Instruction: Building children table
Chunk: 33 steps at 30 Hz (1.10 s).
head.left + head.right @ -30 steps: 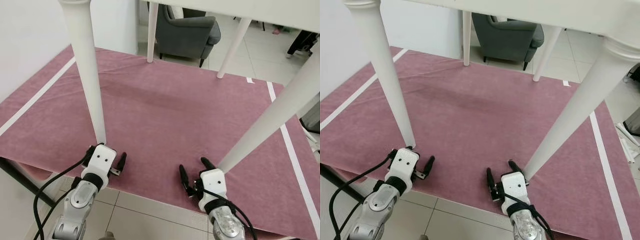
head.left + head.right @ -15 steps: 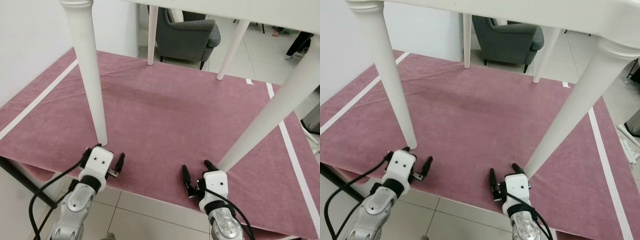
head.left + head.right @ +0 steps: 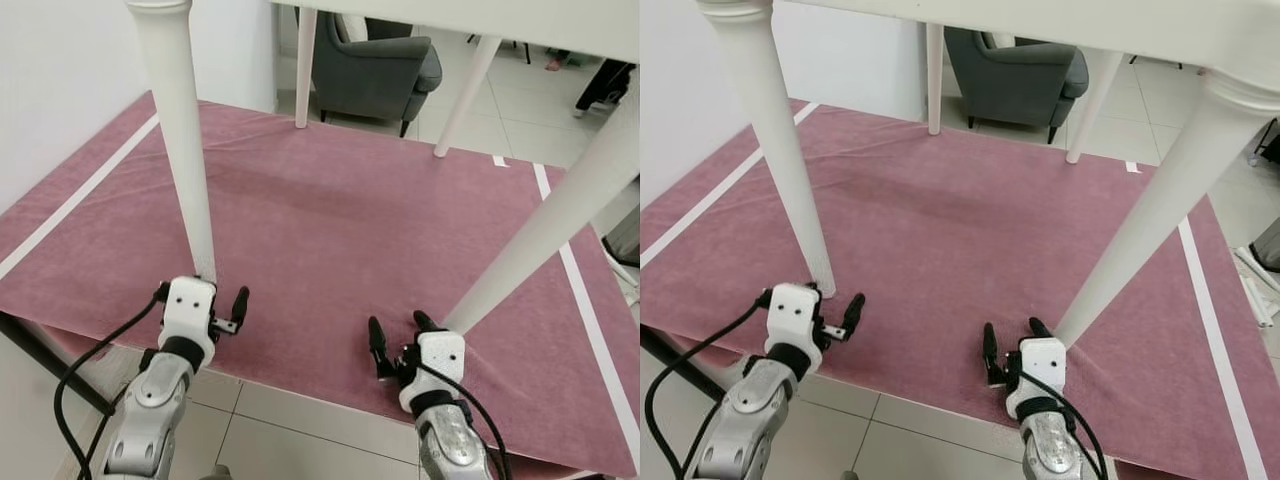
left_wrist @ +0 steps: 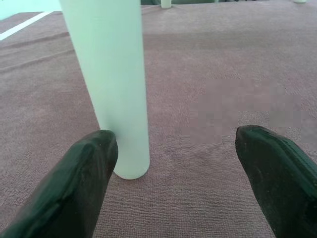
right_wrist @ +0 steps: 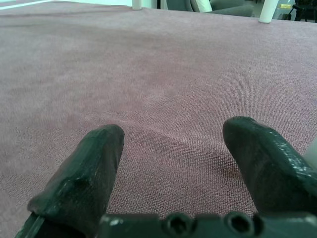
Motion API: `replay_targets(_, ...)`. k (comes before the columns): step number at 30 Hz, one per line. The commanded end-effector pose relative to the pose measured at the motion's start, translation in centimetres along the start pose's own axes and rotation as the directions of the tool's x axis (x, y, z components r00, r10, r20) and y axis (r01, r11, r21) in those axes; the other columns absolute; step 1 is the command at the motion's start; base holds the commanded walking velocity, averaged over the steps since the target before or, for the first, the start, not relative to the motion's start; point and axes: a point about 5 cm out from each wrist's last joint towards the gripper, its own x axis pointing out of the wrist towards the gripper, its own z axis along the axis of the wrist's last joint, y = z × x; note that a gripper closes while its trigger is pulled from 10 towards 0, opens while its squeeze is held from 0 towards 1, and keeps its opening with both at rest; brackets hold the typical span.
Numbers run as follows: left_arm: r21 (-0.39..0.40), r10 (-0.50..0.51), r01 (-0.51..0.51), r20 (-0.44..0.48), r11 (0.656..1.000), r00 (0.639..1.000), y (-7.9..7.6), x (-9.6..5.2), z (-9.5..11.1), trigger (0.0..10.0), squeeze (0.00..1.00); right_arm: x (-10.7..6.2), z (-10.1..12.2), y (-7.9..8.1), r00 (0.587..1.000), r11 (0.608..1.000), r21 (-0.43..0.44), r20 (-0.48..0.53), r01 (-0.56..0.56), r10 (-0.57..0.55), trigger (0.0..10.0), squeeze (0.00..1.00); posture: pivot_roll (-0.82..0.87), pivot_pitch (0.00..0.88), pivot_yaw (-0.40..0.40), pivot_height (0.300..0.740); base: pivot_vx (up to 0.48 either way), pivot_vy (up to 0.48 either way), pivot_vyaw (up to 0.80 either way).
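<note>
Because the white round-legged children's table [image 3: 1040,15] stands upright on the mauve-pink fabric mat [image 3: 340,230], all four feet down, the assembly looks close to finished, and both arms sit low at the mat's near edge as if releasing or checking the front legs. Seen from the head, the near left white tapered leg [image 3: 185,150] comes down at about eight o'clock, and the left gripper [image 3: 222,312] waits just beside its foot with its fingers spread and nothing between them. In the left wrist view that leg's foot [image 4: 130,166] sits next to one black finger [image 4: 79,178], apparently touching or nearly so, while the other finger stands well apart. That placement suggests the leg has been let go rather than gripped.

At about five o'clock, the right gripper [image 3: 398,345] is likewise spread and empty, resting just beside the foot of the near right white leg [image 3: 560,220]; its wrist view shows both black fingers [image 5: 84,173] over bare mat. Far legs stand at twelve and one o'clock, with a dark grey armchair [image 3: 375,65] beyond on the tiled floor [image 3: 300,420].
</note>
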Motion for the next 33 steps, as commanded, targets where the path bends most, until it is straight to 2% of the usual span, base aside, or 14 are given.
replay_targets(1, 0.006, 0.018, -0.018, -0.019, 1.0, 1.0, 0.4, 0.1, -0.3, 10.0, 0.0, 0.0, 0.1, 0.3, 0.999, 0.998, 0.039, -0.012, -0.039, 0.039, 10.0, 0.0, 0.11, 0.0, -0.031, 0.74, 0.0, 0.0, 0.0)
replay_targets(4, 0.014, 0.015, -0.015, -0.017, 1.0, 1.0, 0.4, 0.1, -0.2, 10.0, 0.0, 0.0, 0.1, 0.7, 0.998, 0.996, 0.057, -0.014, -0.066, 0.067, 10.0, 0.0, 0.12, 0.0, -0.031, 0.74, 0.0, 0.0, 0.0)
replay_targets(5, 0.022, 0.004, -0.004, -0.015, 1.0, 1.0, 0.2, -0.1, -0.1, 10.0, 0.0, -0.1, 0.7, 1.8, 0.99, 0.982, 0.133, -0.008, -0.137, 0.14, 10.0, 0.0, 0.12, 0.0, -0.032, 0.74, 0.0, 0.0, 0.0)
replay_targets(12, 0.016, 0.0, 0.0, -0.011, 1.0, 1.0, 0.2, -0.3, 0.3, 10.0, 0.0, 0.2, 1.6, 2.1, 0.988, 0.972, 0.179, 0.013, -0.153, 0.153, 10.0, 0.0, 0.12, 0.0, -0.033, 0.74, 0.0, 0.0, 0.0)
replay_targets(13, 0.011, 0.0, 0.0, -0.002, 1.0, 1.0, 0.3, -0.5, 0.8, 10.0, 0.0, 0.4, 2.6, 1.8, 0.99, 0.98, 0.14, 0.045, -0.139, 0.134, 10.0, 0.0, 0.13, 0.0, -0.039, 0.74, 0.0, 0.0, 0.0)
replay_targets(18, 0.009, 0.001, -0.001, 0.006, 1.0, 1.0, 0.4, -0.6, 1.2, 10.0, 0.0, 0.4, 3.3, 1.5, 0.989, 0.984, 0.11, 0.067, -0.137, 0.13, 10.0, 0.0, 0.13, 0.0, -0.045, 0.74, 0.0, 0.0, 0.0)
replay_targets(19, 0.012, 0.002, -0.002, 0.012, 1.0, 1.0, 0.6, -0.8, 1.4, 10.0, 0.0, 0.2, 3.7, 1.3, 0.988, 0.986, 0.093, 0.076, -0.139, 0.133, 10.0, 0.0, 0.14, 0.0, -0.047, 0.74, 0.0, 0.0, 0.0)
replay_targets(20, 0.036, -0.012, 0.012, 0.02, 0.999, 1.0, 1.1, -1.5, 2.0, 10.0, 0.0, -0.8, 4.1, 0.6, 0.986, 0.985, 0.068, 0.069, -0.156, 0.151, 10.0, 0.0, 0.14, 0.0, -0.054, 0.74, 0.0, 0.0, 0.0)
replay_targets(28, 0.093, -0.082, 0.08, 0.011, 0.992, 0.997, 1.6, -2.1, 2.4, 10.0, 0.0, -2.4, 3.9, -0.8, 0.975, 0.975, 0.027, 0.008, -0.22, 0.22, 10.0, 0.0, 0.14, 0.0, -0.055, 0.74, 0.0, 0.0, 0.0)
replay_targets(33, 0.106, -0.104, 0.103, 0.008, 0.989, 0.994, 1.7, -1.9, 2.5, 10.0, 0.0, -2.4, 4.0, -1.2, 0.972, 0.972, 0.004, -0.001, -0.236, 0.236, 10.0, 0.0, 0.13, 0.0, -0.053, 0.74, 0.0, 0.0, 0.0)
